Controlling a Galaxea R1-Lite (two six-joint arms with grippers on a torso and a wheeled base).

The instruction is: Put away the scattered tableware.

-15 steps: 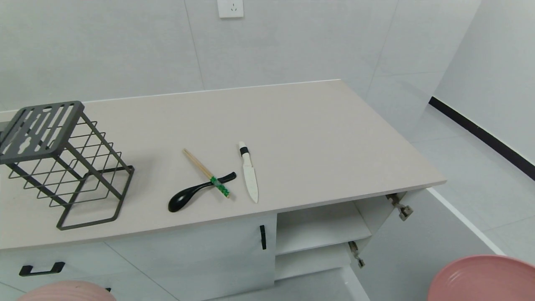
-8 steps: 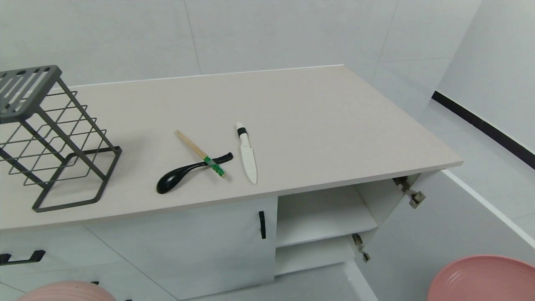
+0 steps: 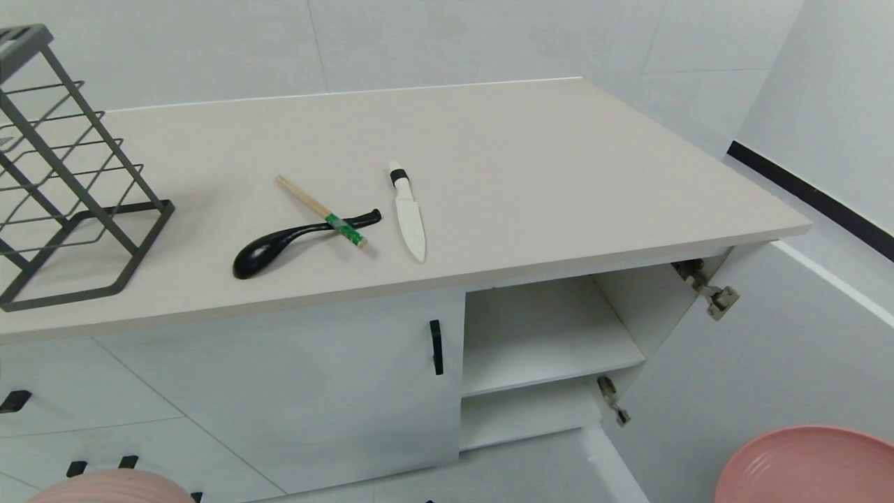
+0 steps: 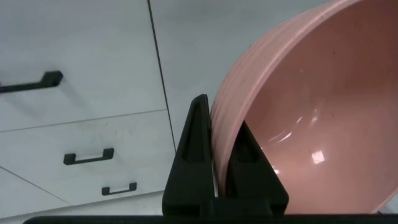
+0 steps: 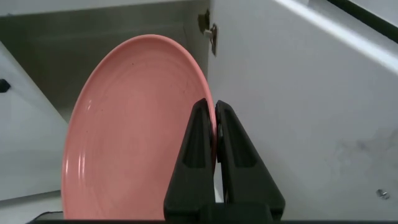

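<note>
Clamps the left gripper [image 4: 219, 123] shut on the rim of a pink bowl [image 4: 311, 112], one finger outside the wall and the other inside. Pinches the edge of a pink plate [image 5: 137, 124] in the right gripper [image 5: 211, 109], fingers drawn close with only the thin rim between them. Holds both low, in front of the white cabinet [image 3: 209, 405] and below the tabletop [image 3: 559, 175]: bowl on the left by the drawers [image 4: 74, 134], plate on the right near the open compartment [image 3: 628, 307].

On the tabletop, near the front edge: a black spoon [image 3: 279, 241], with a pair of chopsticks [image 3: 321, 212] lying across its handle and touching it. Just beside them to the right, apart from both, a white knife [image 3: 407, 213], tip toward the front edge. Farther left, well apart from these, a dark wire rack [image 3: 70, 175].

Inside the open compartment, a shelf [image 3: 545, 349], with hinges [image 3: 712, 297] on the side wall. Beside it, a closed door [image 3: 363, 377] with a black handle [image 3: 436, 347].
</note>
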